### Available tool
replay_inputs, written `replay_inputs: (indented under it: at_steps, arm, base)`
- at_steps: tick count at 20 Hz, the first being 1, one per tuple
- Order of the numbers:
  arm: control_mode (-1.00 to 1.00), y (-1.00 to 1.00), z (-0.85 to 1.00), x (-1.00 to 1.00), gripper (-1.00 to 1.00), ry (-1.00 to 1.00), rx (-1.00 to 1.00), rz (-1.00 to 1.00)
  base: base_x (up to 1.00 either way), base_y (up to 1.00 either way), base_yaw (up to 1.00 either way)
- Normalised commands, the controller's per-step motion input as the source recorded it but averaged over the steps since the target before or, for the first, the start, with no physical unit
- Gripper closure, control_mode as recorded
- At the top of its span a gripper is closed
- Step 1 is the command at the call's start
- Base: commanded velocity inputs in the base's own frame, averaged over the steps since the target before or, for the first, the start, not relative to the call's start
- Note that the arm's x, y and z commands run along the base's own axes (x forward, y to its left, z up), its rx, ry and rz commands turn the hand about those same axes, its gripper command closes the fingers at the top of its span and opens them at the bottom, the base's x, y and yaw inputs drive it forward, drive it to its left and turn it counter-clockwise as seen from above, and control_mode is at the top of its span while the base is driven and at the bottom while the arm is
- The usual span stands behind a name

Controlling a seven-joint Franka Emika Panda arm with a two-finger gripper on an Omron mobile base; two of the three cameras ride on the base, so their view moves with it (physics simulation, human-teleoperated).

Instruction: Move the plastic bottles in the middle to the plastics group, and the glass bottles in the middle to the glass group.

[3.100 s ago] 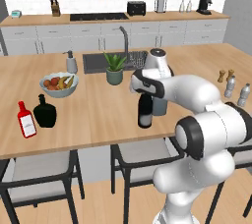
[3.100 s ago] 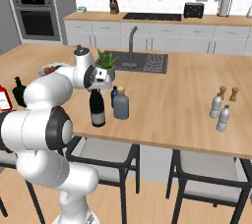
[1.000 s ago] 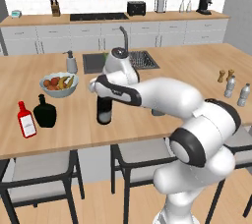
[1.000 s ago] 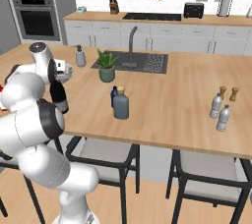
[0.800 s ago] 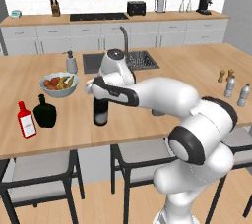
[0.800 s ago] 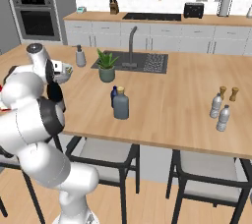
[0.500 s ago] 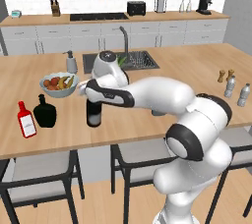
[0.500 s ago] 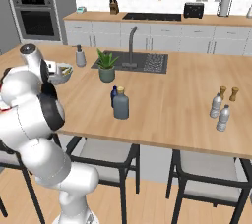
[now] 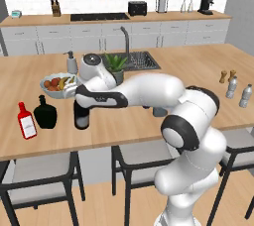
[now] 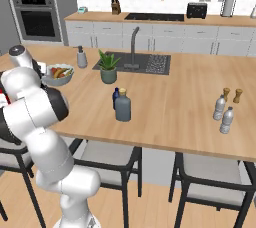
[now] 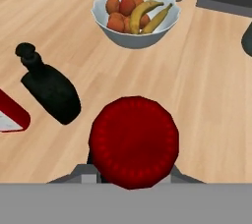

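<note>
My gripper (image 9: 81, 102) is shut on the neck of the tall black wine bottle (image 9: 81, 119). The bottle stands upright just right of the squat black flask (image 9: 45, 114) and the flat red bottle (image 9: 26, 122). Whether its base touches the counter I cannot tell. In the hand view its red top (image 11: 134, 140) sits close below the camera, with the flask (image 11: 50, 92) and red bottle (image 11: 10, 116) to the left. The grey-blue gold-capped bottle (image 10: 123, 107) and the small dark-blue bottle (image 10: 115, 97) stand mid-counter. Two ribbed water bottles (image 10: 219, 108) (image 10: 227, 120) are at the far right.
A white fruit bowl (image 9: 51, 90) stands just behind the wine bottle, with a grey soap dispenser (image 9: 72, 64) and a potted plant (image 9: 117, 67) by the sink (image 10: 150, 63). Two shakers (image 10: 225, 94) stand behind the water bottles. Stools line the counter's near edge.
The arm has carried the wine bottle leftward along the counter, from near the middle to a spot beside the black flask. The grip stayed shut.
</note>
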Motion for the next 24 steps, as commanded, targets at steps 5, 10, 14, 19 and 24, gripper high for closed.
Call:
replay_inputs:
  at_steps: [5,10,14,19,24]
  arm:
    - [-1.0,0.24,0.0,0.0,1.0,0.0,0.0,0.0]
    - [-1.0,0.09,0.0,0.01,1.0,0.0,0.0,0.0]
    - [-1.0,0.07,0.0,0.05,1.0,0.0,0.0,0.0]
    - [-1.0,0.03,0.0,0.16,1.0,0.0,0.0,0.0]
    - [-1.0,0.0,-0.14,0.12,1.0,0.02,0.0,0.0]
  base:
    - [0.0,0.0,0.0]
    - [0.0,0.0,0.0]
    - [0.0,0.0,0.0]
    - [0.0,0.0,0.0]
    - [0.0,0.0,0.0]
